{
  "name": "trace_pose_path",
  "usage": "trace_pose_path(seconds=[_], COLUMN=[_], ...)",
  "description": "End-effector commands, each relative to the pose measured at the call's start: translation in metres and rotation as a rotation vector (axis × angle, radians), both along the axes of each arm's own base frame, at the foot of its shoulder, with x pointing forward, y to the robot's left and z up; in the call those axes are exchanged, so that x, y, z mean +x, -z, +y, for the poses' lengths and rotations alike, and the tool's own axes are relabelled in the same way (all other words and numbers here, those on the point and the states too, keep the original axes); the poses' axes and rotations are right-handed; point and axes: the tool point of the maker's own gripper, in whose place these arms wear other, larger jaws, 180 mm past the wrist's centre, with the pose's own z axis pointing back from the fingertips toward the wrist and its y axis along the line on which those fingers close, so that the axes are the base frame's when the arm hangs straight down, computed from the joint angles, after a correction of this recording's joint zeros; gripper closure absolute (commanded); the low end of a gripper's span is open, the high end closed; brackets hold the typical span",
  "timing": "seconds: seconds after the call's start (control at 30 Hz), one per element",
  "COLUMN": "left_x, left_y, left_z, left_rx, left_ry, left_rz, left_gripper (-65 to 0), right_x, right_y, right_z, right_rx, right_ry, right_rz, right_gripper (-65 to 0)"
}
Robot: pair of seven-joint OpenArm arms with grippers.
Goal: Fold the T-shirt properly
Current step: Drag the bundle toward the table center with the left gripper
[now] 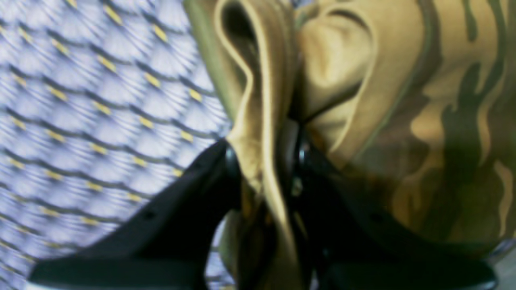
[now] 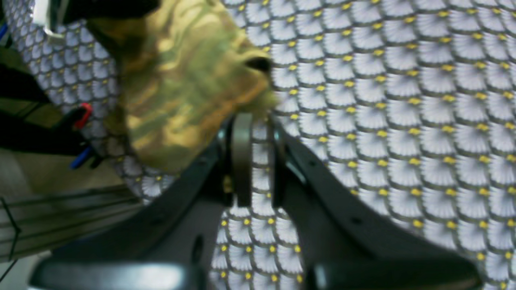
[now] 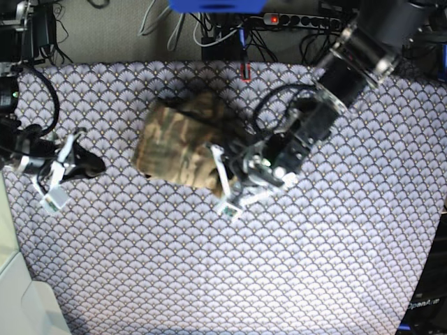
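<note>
Close by, near the middle of the scene, the left gripper [image 1: 262,161] is clenched on a bunched fold of the T-shirt [image 3: 183,145], cloth pinched tight between its black fingers [image 1: 193,189]. That camouflage shirt lies as a compact, partly folded bundle a little up and left of the table's centre. From the left gripper the bundle spreads toward ten o'clock, and its long axis runs roughly from ten o'clock to four o'clock. The grip sits on the bundle's four o'clock edge, so this arm [image 3: 328,91] is plainly the nearer one, reaching in from one o'clock.

Further off, at nine o'clock, the right gripper [image 3: 82,165] hangs well apart from the shirt. Its jaws stand nearly together with only a thin gap, and nothing is caught between them; patterned cloth shows through the gap. From there the shirt lies toward three o'clock.

Any coming fold, I judge, turns on the left arm carrying its pinched edge across toward ten o'clock.

Underneath everything spreads a purple-grey tablecloth [image 3: 279,265] printed with fan scales and small yellow dots. Beyond the far edge, at twelve o'clock, are tangled cables and a power strip [image 3: 300,19] with a red light.
</note>
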Motion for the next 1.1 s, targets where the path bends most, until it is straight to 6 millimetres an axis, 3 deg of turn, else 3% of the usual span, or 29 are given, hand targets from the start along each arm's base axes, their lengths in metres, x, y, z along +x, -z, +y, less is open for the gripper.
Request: trace_pose_path(seconds=[0.0,0.13,0.23,0.37,0.53,0.6,0.67,0.8,1.07], left_x=[0.020,0.039,0.046,0.050,0.052,0.052,0.052,0.053,0.064], left_y=[-0.018,-0.019,-0.003,0.016,0.021,0.021,0.021,0.020,0.007], left_z=[0.000,0.008,0.014,0.003,0.001,0.000,0.000,0.000,-0.004], left_rx=[-0.003,-0.017,-0.027,-0.069,-0.073,-0.074,-0.073,-0.073,-0.078], left_ry=[0.018,0.035,0.027,0.026,0.020,0.020,0.020,0.020,0.055], left_rz=[-0.075,-0.112,-0.117,-0.117,-0.108,-0.106,-0.107,-0.108,-0.138], left_gripper=[-0.6,-0.6,-0.6,-0.6,-0.6,-0.6,-0.6,-0.6,-0.6], right_x=[0.008,0.008,0.000,-0.003,-0.005,0.006,0.012,0.026,0.051], right_y=[-0.016,-0.016,-0.006,-0.001,0.006,0.005,0.021,0.048,0.052], right_z=[-0.006,-0.007,-0.003,0.006,0.024,0.031,0.039,0.035,0.055], right_rx=[-0.004,-0.006,-0.001,0.024,0.040,0.008,-0.036,-0.112,-0.200], right_ry=[0.002,0.004,0.002,-0.003,-0.045,-0.069,-0.080,-0.040,-0.106], right_rz=[-0.047,-0.045,-0.012,-0.002,0.010,-0.019,0.003,0.046,0.012], right_gripper=[-5.8,-5.8,-5.8,-5.8,-5.8,-5.8,-5.8,-5.8,-5.8])
